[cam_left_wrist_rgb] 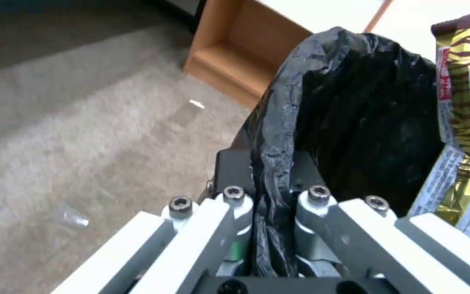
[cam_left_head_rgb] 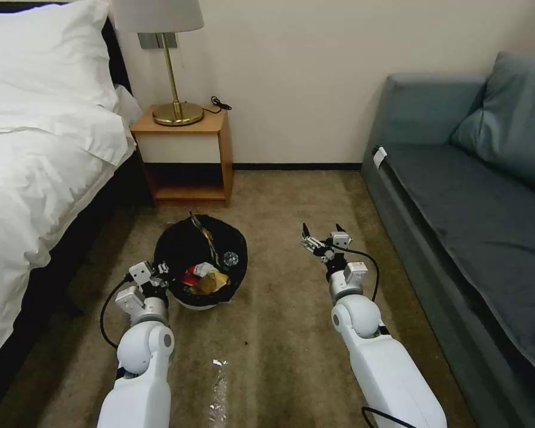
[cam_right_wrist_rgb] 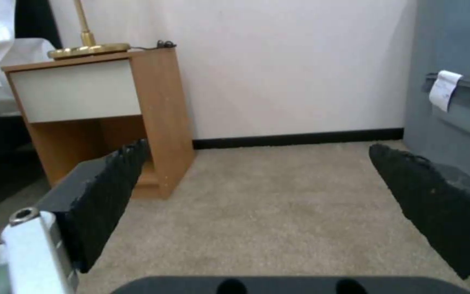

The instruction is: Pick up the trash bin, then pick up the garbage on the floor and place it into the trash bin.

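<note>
Beige carpet underfoot, with a silvery tape strip lying on it in the foreground. Left, a bed with white duvet and pillow. Against the cream wall, a wooden nightstand bearing a brass lamp with black cord. Right, a grey-blue sofa with matching cushion and white tag.
</note>
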Controlling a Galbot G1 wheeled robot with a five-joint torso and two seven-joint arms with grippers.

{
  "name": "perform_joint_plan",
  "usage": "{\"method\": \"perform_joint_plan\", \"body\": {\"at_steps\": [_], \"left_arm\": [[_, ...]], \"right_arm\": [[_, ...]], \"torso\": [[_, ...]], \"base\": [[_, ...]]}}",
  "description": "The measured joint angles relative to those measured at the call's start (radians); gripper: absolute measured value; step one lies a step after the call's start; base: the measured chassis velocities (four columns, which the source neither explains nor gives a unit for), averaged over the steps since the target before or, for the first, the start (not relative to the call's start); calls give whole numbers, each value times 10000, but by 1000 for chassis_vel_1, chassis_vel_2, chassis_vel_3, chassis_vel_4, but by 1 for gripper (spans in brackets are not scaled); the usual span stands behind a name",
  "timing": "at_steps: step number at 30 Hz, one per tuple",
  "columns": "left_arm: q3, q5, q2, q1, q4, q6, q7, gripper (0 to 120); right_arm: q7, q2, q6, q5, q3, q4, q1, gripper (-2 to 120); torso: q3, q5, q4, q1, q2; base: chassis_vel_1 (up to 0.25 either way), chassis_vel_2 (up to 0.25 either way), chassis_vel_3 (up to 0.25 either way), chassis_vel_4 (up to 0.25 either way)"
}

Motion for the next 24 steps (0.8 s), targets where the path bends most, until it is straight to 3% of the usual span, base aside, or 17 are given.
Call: {"method": "perform_joint_plan", "body": {"at_steps": [9,13,24], "left_arm": [[-342,-932,159,-558,1358,-492,571,4],[-353,-1063,144,-740,1696,-650,635,4],[-584,-1145,145,-1551,3485,-1434,750,4]], "right_arm": [[-155,9,124,-67,4,43,-118,100],[-194,1,163,-80,3,54,-145,100],[-444,-15,360,-188,106,132,-359,100]], "torso": [[0,0,1,0,0],[0,-2,0,0,-1],[-1,7,2,0,0]], "base": [[0,0,0,0],[0,0,0,0],[0,0,0,0]]}}
